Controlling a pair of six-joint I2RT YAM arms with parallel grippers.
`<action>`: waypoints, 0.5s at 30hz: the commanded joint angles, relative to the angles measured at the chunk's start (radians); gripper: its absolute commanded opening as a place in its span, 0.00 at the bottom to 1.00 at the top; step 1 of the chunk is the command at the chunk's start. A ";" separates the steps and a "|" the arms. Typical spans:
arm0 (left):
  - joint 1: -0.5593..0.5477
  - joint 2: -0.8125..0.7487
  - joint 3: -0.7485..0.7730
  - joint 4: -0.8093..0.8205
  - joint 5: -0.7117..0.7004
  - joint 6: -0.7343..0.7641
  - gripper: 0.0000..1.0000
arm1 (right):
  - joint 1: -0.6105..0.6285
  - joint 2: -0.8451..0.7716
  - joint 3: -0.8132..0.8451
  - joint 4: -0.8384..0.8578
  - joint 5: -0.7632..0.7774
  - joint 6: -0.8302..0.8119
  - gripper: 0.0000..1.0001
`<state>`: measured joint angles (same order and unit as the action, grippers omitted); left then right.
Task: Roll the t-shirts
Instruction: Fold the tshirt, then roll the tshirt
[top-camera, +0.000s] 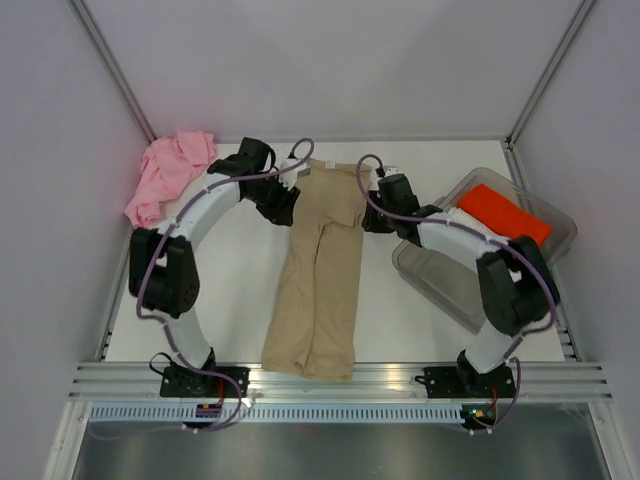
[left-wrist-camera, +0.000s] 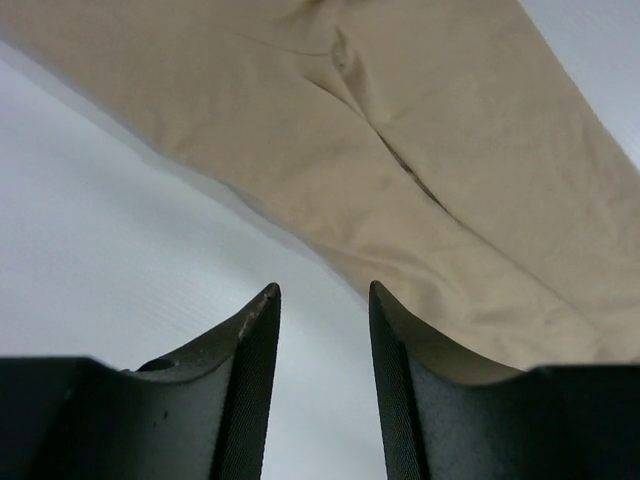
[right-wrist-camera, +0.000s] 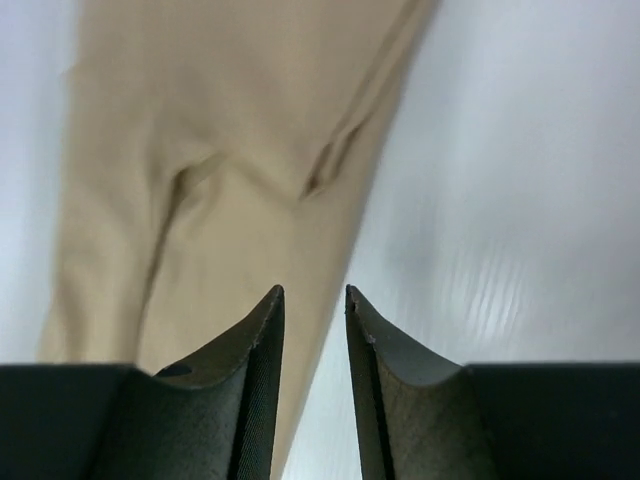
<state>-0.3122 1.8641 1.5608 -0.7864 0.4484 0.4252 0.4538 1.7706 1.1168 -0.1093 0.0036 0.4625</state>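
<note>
A tan t-shirt (top-camera: 322, 270), folded into a long narrow strip, lies down the middle of the table from the far side to the near edge. A pink t-shirt (top-camera: 167, 175) sits crumpled at the far left. My left gripper (top-camera: 283, 205) hovers at the tan shirt's left edge, open, with bare table between its fingers (left-wrist-camera: 322, 290). My right gripper (top-camera: 375, 220) is at the shirt's right edge, open, holding nothing (right-wrist-camera: 315, 292). The tan cloth (right-wrist-camera: 240, 150) lies below and ahead of it, and tan cloth (left-wrist-camera: 420, 130) also fills the upper right of the left wrist view.
A clear plastic bin (top-camera: 440, 280) stands at the right with a red-orange folded cloth (top-camera: 505, 213) and something white inside. Walls enclose the table on three sides. A metal rail (top-camera: 340, 378) runs along the near edge.
</note>
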 joint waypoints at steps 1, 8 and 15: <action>-0.072 -0.251 -0.153 -0.125 0.036 0.327 0.47 | 0.146 -0.338 -0.098 -0.087 0.117 -0.229 0.37; -0.194 -0.705 -0.579 -0.235 0.064 0.602 0.50 | 0.446 -0.706 -0.247 -0.190 0.001 -0.516 0.47; -0.235 -0.996 -0.853 -0.384 0.141 0.803 0.55 | 0.672 -0.854 -0.422 -0.219 -0.165 -0.841 0.51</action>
<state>-0.5293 0.9337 0.7990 -1.1011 0.5335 1.0603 1.0538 0.8989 0.7551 -0.2497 -0.0471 -0.1577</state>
